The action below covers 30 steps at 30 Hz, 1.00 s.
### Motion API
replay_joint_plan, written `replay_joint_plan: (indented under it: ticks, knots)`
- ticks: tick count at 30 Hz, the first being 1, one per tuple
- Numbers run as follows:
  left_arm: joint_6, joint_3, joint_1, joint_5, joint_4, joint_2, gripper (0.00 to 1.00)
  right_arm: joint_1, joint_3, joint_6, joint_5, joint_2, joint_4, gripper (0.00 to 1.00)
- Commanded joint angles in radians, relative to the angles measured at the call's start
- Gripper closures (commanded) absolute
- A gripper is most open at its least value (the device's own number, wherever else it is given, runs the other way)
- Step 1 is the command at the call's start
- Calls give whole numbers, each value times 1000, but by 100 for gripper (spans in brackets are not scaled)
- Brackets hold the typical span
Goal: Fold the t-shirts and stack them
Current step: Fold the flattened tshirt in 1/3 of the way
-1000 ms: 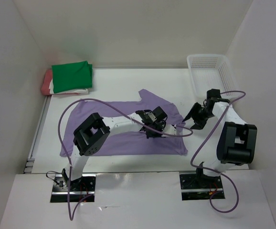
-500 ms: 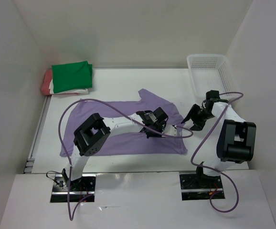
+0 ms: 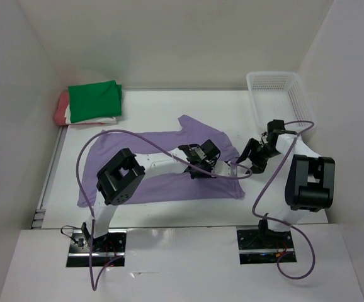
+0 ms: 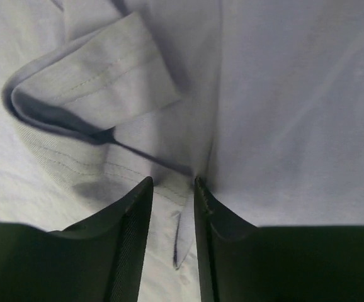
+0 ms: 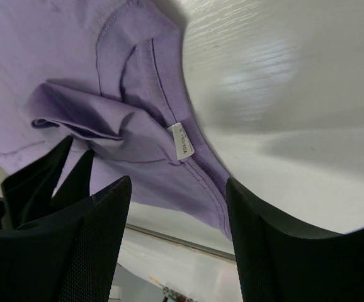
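White walls [image 3: 169, 38] box in the white surface [image 3: 169, 104]. The left claw [image 4: 172, 184] stands slightly parted over a doubled hem [image 4: 91, 88] near the middle of the lavender shirt [image 3: 194, 190], with no cloth visibly pinched. The right claw [image 5: 176, 185] gapes wide and empty above the collar label [image 5: 181, 139], at the shirt's three o'clock edge. The shirt lies spread mid-surface, rumpled at that side. For a clean fold, each claw should likely bite a single layer's edge and draw it taut before lifting. The green shirt [image 3: 94, 99] tops the stack at ten o'clock.
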Motion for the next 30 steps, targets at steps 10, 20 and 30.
replay_joint_plan:
  ticks: [10,20,30]
  knots:
    - [0,22,66,12,1,-19,78,57,21,-6,20,-1,12,33]
    - [-54,71,143,80,-19,-19,100,150,52,-18,70,17,12,33]
    - [-167,119,287,177,-19,-28,100,323,189,-18,256,60,-29,32]
